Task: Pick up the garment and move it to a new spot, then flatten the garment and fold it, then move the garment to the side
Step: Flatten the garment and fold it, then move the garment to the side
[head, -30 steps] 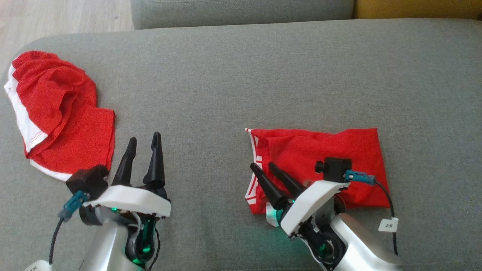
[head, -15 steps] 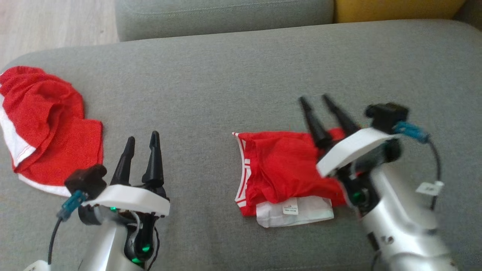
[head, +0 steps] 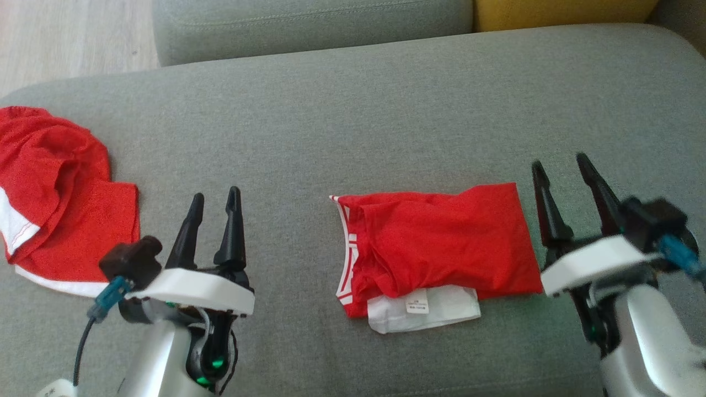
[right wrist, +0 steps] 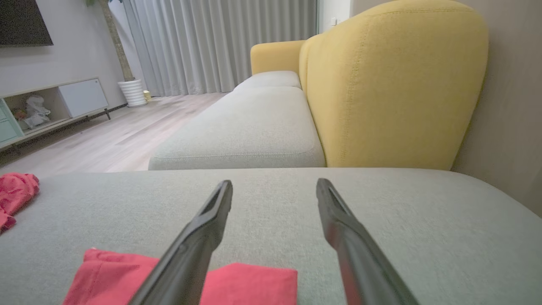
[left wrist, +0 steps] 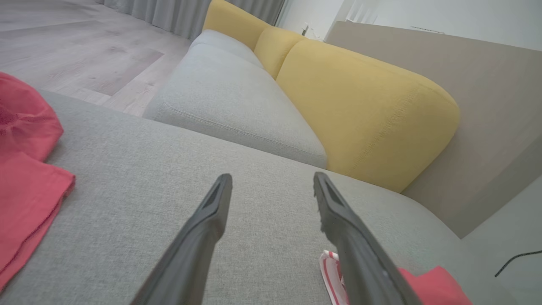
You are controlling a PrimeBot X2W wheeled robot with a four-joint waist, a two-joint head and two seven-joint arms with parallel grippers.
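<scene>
- The garment [head: 441, 242] lies folded in the centre of the head view on the grey cushion [head: 353, 121]. Its long axis runs left to right.
- Its striped waistband [head: 345, 248] is at the frame-left end and the plain red end points right. A white flap [head: 452, 309] with a label sticks out along the lower edge.
- The left gripper [head: 215, 193], at lower left, is spread wide and holds nothing.
- The right gripper [head: 559, 161], just right of the garment's plain end, is also spread wide and holds nothing. It is slightly blurred.
- A red pile [head: 55, 193] at far left is cut off by the frame edge.
- The left wrist view catches just the waistband corner at bottom right, partly behind a finger.
- The right wrist view shows the garment's edge along the bottom, partly behind a finger. It also shows the yellow backrest [right wrist: 394, 84], floor [right wrist: 127, 135], curtains [right wrist: 220, 42] and a cabinet [right wrist: 80, 97].
</scene>
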